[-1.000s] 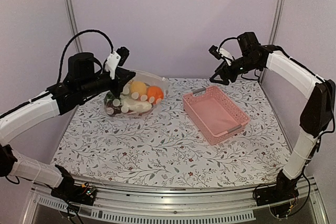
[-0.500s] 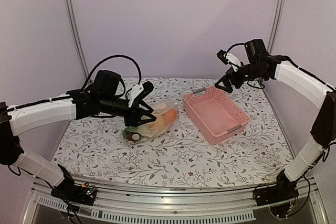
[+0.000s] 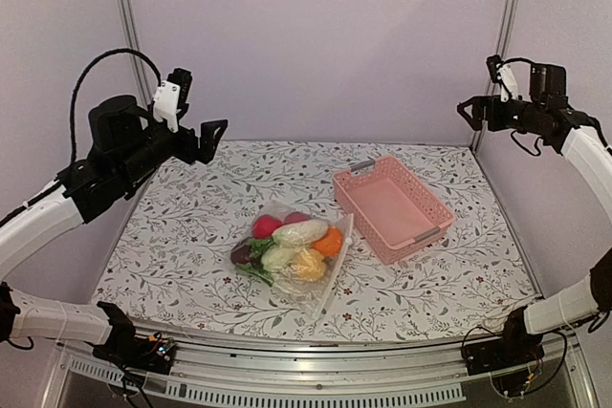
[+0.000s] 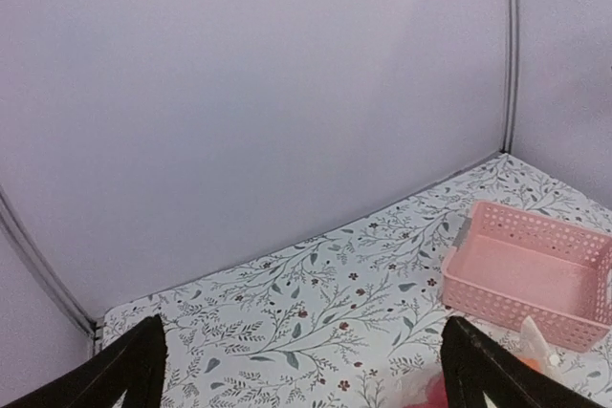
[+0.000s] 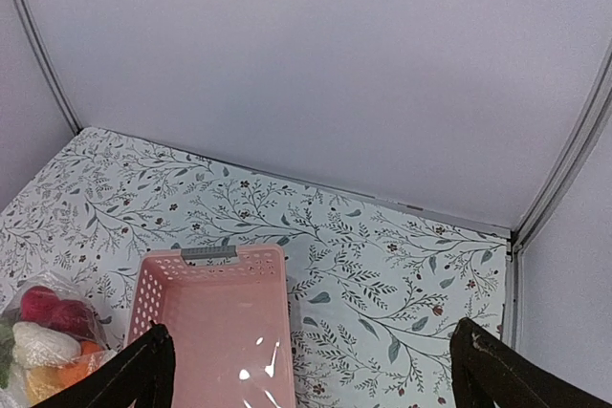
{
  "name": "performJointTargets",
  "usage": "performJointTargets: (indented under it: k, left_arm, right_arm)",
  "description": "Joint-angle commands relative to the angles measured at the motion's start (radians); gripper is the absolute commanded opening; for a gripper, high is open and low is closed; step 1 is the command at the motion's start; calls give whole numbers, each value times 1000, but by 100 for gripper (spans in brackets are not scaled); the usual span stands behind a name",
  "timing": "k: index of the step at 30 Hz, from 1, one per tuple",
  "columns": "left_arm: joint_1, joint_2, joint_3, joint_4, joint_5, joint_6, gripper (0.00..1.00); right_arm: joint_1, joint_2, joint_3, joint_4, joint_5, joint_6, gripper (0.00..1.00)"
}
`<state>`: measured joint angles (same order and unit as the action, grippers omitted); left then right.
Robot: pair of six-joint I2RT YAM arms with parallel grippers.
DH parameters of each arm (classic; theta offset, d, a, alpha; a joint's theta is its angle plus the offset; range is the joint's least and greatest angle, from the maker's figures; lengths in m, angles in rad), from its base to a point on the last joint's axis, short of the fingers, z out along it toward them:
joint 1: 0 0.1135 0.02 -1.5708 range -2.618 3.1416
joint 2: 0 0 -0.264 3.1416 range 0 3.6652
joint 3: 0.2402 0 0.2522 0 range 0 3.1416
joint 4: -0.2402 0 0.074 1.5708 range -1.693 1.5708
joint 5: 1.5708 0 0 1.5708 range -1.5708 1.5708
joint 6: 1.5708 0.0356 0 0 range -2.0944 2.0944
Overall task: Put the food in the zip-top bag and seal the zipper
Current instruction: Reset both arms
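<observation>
The zip-top bag (image 3: 323, 286) lies flat on the floral table in front of the pink basket. Inside it sits the food: a red piece (image 3: 265, 226), a white one (image 3: 299, 232), an orange one (image 3: 329, 242), and yellow, green and dark purple ones. I cannot make out the zipper strip or whether it is pressed shut. My left gripper (image 3: 208, 139) hangs open high over the table's back left, well away from the bag. My right gripper (image 3: 466, 115) is open too, raised at the back right. The wrist views show wide-apart black fingers (image 4: 134, 370) (image 5: 488, 370) with nothing between them.
A pink lattice basket (image 3: 418, 200) stands to the right of the bag, and shows in both wrist views (image 4: 564, 236) (image 5: 153, 284). Lilac walls with metal corner posts (image 3: 129, 35) close in the back and sides.
The left gripper opened and let go of the bag, which now lies mid-table nearer the front. The left arm rose back to the left. The right arm drew up and to the right.
</observation>
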<state>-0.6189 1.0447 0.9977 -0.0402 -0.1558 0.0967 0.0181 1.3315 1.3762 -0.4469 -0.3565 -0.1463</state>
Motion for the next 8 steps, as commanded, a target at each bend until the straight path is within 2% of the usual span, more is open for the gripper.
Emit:
performJointTargets:
  k: [1,4,8]
  left_arm:
    - [40,15,-19,96,-241,-52,100]
    - [56,26,-54,138,-290,-56,100]
    - [74,25,-106,134,-269,-92,100]
  right_arm:
    - [14,-107,-77,74,37,88,99]
    - [13,-191,-159,135,67,92,99]
    - [14,-267,-263,210,120,91,99]
